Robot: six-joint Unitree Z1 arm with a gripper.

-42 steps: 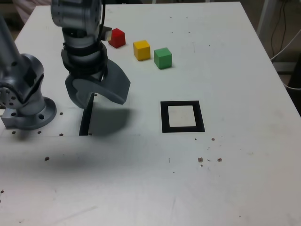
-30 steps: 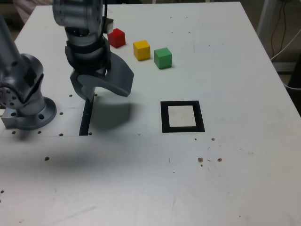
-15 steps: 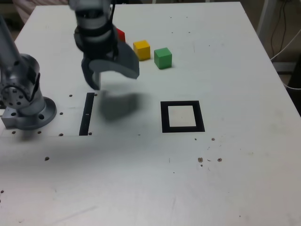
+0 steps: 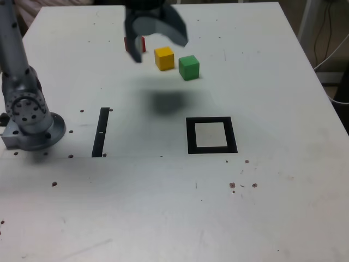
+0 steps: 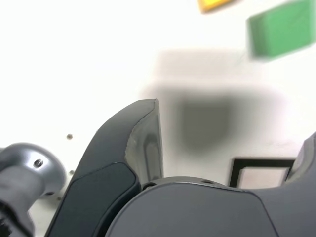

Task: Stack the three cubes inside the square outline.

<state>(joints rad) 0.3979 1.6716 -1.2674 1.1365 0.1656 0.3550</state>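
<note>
Three cubes stand in a row at the far side of the white table: a red cube (image 4: 143, 43) half hidden behind a gripper finger, a yellow cube (image 4: 164, 58) and a green cube (image 4: 188, 67). My gripper (image 4: 158, 46) hangs open above bare table short of the cubes with nothing between its fingers. The square outline (image 4: 211, 135), black with a pale centre, lies empty nearer the camera. In the wrist view, the green cube (image 5: 282, 29), an edge of the yellow cube (image 5: 215, 4) and a corner of the square outline (image 5: 261, 170) show past one dark finger (image 5: 143, 143).
A narrow black strip (image 4: 101, 132) lies on the table toward the exterior view's left. The arm's grey base (image 4: 32, 117) stands beside it at the left edge. Small dark specks dot the table's near part.
The gripper has swung from above the black strip toward the far side and the exterior view's right, arriving over bare table short of the cubes. It has stayed open. The cubes have not moved.
</note>
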